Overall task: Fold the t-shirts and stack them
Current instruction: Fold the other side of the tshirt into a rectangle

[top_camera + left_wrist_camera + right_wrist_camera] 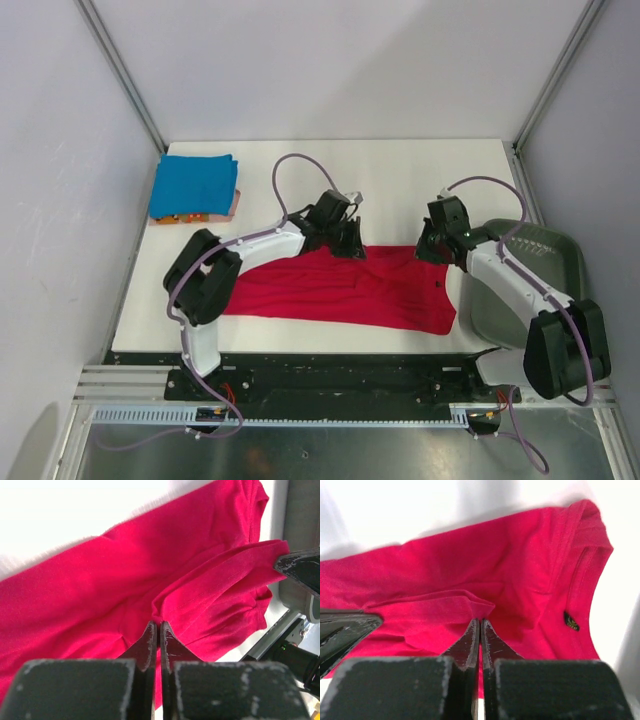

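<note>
Red and rumpled, the t-shirt (340, 290) lies spread beneath and nearward of the left gripper (157, 628) and right gripper (480, 625), each clenched on a pinch in from its far edge, so the fold should go best if both lift level and carry that edge nearward together.

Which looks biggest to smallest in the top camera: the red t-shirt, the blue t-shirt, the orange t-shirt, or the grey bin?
1. red t-shirt, spread out
2. grey bin, partly covered
3. blue t-shirt, folded
4. orange t-shirt, only an edge showing
</note>
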Motion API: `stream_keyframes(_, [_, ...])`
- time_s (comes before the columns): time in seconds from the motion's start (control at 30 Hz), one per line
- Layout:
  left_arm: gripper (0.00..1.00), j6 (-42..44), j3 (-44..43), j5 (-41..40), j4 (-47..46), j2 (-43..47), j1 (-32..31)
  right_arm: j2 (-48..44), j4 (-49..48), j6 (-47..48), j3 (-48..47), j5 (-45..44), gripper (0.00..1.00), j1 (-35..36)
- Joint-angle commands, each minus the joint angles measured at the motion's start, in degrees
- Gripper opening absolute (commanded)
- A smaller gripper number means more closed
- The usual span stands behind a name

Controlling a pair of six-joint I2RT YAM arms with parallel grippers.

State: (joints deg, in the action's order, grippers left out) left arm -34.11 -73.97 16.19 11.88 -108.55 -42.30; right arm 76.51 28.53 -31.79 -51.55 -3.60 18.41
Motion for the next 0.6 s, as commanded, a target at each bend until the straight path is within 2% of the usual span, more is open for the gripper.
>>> stream_keyframes(0.0, [0.0,-0.5,2.6,1.1,-1.5,5.0,-1.0,-4.9,4.0,-1.7,-1.1,0.1,0.0,1.6])
stream_keyframes(0.3, [0.0,-0.9,7.1,1.2,-1.5,7.6,-1.6,-11.4,8.9,-3.7,0.3,0.2,0.0,3.9])
stream_keyframes(0.57, [0.03,-0.9,8.8,0.9,-1.6,6.5,-3.4,-12.9,8.2,-5.1,6.4,-0.7,0.0,5.3])
